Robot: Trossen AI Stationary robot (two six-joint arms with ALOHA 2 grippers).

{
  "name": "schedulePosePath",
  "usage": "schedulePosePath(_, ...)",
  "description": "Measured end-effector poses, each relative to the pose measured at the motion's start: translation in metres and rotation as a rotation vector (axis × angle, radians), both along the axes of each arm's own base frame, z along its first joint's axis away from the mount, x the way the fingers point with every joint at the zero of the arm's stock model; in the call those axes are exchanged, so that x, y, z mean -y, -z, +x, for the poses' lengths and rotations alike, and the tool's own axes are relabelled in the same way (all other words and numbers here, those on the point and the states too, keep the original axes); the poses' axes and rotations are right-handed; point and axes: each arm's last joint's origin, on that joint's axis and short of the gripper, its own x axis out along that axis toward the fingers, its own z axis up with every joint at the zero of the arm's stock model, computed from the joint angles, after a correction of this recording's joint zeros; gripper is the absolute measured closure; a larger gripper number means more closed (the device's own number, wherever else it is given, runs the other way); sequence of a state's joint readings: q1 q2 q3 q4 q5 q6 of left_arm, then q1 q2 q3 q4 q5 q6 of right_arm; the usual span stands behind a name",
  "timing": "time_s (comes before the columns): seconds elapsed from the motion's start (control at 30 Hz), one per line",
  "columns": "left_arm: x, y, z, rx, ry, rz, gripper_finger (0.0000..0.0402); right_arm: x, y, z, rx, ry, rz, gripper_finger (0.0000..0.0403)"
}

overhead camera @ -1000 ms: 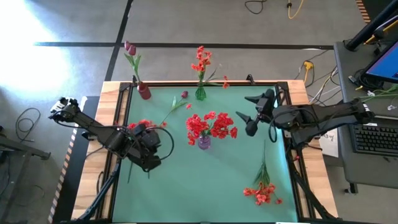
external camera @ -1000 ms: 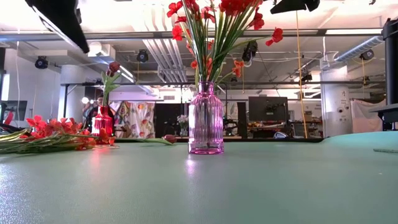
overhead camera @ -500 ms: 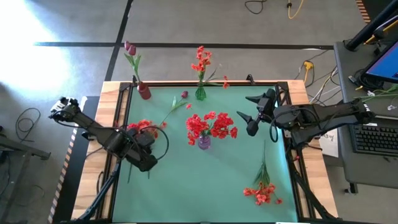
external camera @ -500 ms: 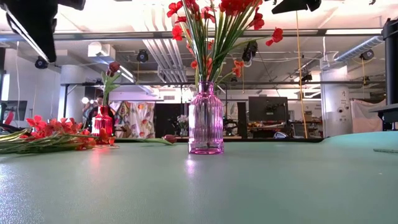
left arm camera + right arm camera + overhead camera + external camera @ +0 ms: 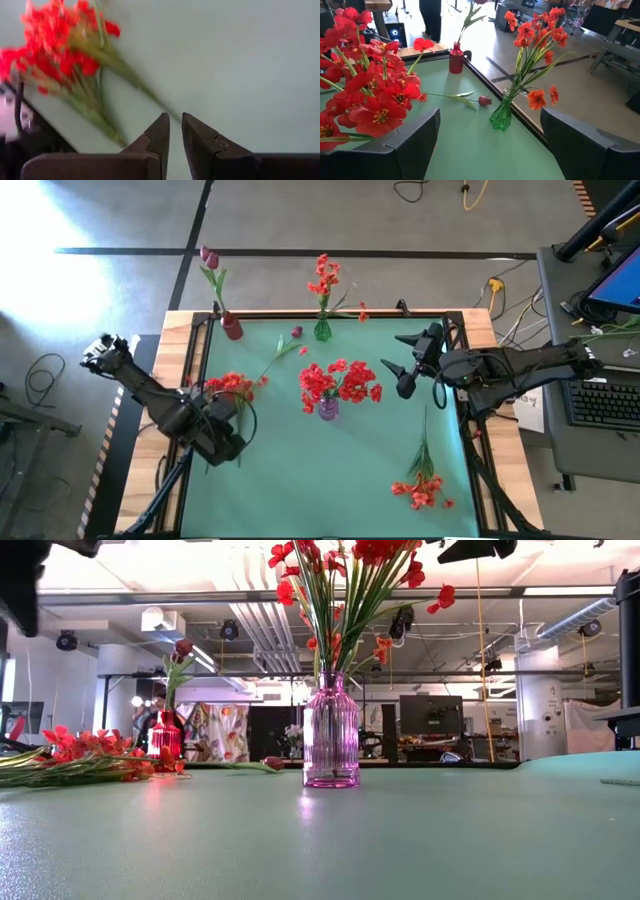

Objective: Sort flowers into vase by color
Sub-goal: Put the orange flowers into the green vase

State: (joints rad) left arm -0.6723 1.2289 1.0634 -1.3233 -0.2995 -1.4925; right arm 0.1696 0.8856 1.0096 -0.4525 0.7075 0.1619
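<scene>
My left gripper (image 5: 175, 132), nearly shut and empty, has pulled back toward the green worktop's (image 5: 340, 470) left edge, leaving the red-bloomed, green-stemmed spray (image 5: 228, 385) lying unsorted there.

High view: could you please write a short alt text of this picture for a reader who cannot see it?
Seen from above, a green table holds a purple vase of red flowers at its centre, with a red vase and a green vase at the far edge. Loose red sprays lie by the shut left gripper, more lie near the front right, and the open right gripper waits right of centre.
</scene>
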Motion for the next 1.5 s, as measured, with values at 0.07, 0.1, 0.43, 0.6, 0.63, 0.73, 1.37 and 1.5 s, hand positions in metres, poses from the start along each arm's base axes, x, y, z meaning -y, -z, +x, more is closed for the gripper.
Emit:
schedulePosePath(0.07, 0.004, 0.002, -0.003, -0.029, -0.033, -0.019, 0.0363, 0.000, 0.000, 0.000, -0.002, 0.000, -0.001, 0.0067)
schedulePosePath(0.1, 0.007, 0.004, -0.004, -0.047, -0.045, -0.024, 0.0363, 0.000, 0.000, 0.000, -0.005, 0.000, -0.001, 0.0067)
schedulePosePath(0.43, 0.022, 0.020, -0.010, -0.190, -0.151, 0.035, 0.0363, 0.000, 0.001, 0.000, -0.010, -0.001, -0.005, 0.0067)
schedulePosePath(0.6, 0.024, 0.026, -0.009, -0.237, -0.169, 0.101, 0.0363, 0.000, 0.001, 0.000, -0.010, -0.001, -0.006, 0.0067)
schedulePosePath(0.63, 0.024, 0.027, -0.008, -0.242, -0.170, 0.107, 0.0363, 0.000, 0.001, 0.000, -0.010, -0.001, -0.006, 0.0067)
schedulePosePath(0.73, 0.025, 0.029, -0.007, -0.244, -0.188, 0.116, 0.0360, 0.000, 0.001, 0.000, -0.012, -0.002, -0.009, 0.0067)
schedulePosePath(1.37, 0.020, 0.049, -0.013, -0.254, -0.322, 0.165, 0.0251, 0.000, 0.001, 0.000, -0.020, -0.005, -0.016, 0.0067)
schedulePosePath(1.5, 0.017, 0.058, -0.015, -0.251, -0.371, 0.176, 0.0254, 0.000, 0.001, 0.000, -0.019, -0.005, -0.015, 0.0067)
